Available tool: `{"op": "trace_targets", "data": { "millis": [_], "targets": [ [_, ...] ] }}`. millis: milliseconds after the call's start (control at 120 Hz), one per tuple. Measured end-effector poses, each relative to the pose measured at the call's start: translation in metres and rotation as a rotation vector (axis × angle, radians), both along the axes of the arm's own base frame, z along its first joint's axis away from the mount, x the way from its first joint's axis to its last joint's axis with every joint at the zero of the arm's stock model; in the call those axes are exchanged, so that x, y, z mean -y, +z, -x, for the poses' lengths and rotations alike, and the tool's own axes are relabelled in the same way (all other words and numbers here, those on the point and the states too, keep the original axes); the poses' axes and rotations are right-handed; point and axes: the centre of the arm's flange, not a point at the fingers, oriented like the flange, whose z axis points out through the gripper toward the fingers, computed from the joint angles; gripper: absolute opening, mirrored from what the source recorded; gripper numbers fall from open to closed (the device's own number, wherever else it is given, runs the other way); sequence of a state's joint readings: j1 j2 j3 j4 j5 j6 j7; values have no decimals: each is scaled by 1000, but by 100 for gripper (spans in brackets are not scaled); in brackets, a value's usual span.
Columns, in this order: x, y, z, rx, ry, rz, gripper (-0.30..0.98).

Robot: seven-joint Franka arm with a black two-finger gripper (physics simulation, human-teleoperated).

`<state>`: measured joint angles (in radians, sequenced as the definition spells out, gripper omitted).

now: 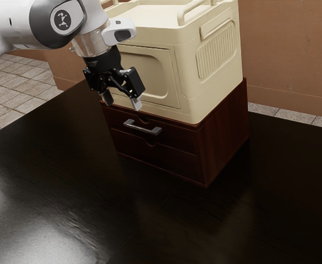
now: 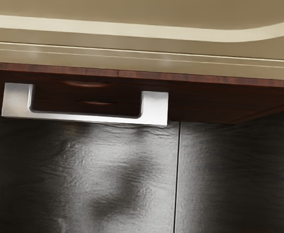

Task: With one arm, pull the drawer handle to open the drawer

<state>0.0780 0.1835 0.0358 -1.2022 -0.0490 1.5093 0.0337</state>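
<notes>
The job looks to be in its opening stage, with the reach partly made and the pull all left to do. The tool hangs above and in front of the small wooden cabinet, its two fingers apart and nothing between them, so it is open and empty. The handle is a pale metal bar on the upper drawer, close below the tool, and I see no contact between the two. The upper drawer looks shut: its front sits in line with the lower drawer beneath it. None of the opening itself is done

In the wrist view there is a gap between the bar and the drawer front, which should leave room for a finger to slip behind. What remains, as I judge it, is to come down to the handle, set one finger on each side of the bar, close on it, and then draw it straight out from the cabinet over the desk until the drawer clearly stands open

The cream box rests on top of the cabinet, and its front rises just behind where the tool must descend, so a path too near the cabinet could knock a finger against it. The bar is slim and smooth, so a shallow hold might slide off once the pull starts, and a slanted pull could make the drawer bind
</notes>
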Motion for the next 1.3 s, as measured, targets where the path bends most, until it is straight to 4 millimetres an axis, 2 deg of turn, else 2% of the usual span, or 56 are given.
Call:
{"op": "trace_targets", "data": {
  "millis": [408, 475, 525, 633, 667, 708, 758, 825, 950, 1108, 1192, 1258, 1300],
  "targets": [
    [-7, 0, 1, 2, 7, 12, 69],
    [-9, 24, 7, 47, -11, 1, 69],
    [-13, 50, 19, 93, -32, -15, 69],
    [-15, 131, 78, 234, -145, -78, 69],
    [-15, 144, 90, 257, -199, -103, 69],
    [-16, 151, 97, 266, -279, -132, 69],
    [-18, 150, 97, 260, -373, -162, 69],
    [-22, 139, 90, 232, -492, -188, 69],
    [-20, 121, 90, 211, -699, -123, 68],
    [-27, 90, 73, 157, -873, -104, 68],
    [-32, 80, 70, 141, -942, -120, 68],
    [-33, 70, 81, 136, -994, -131, 68],
    [-33, 65, 94, 151, -1023, -143, 68]
  ]
}}
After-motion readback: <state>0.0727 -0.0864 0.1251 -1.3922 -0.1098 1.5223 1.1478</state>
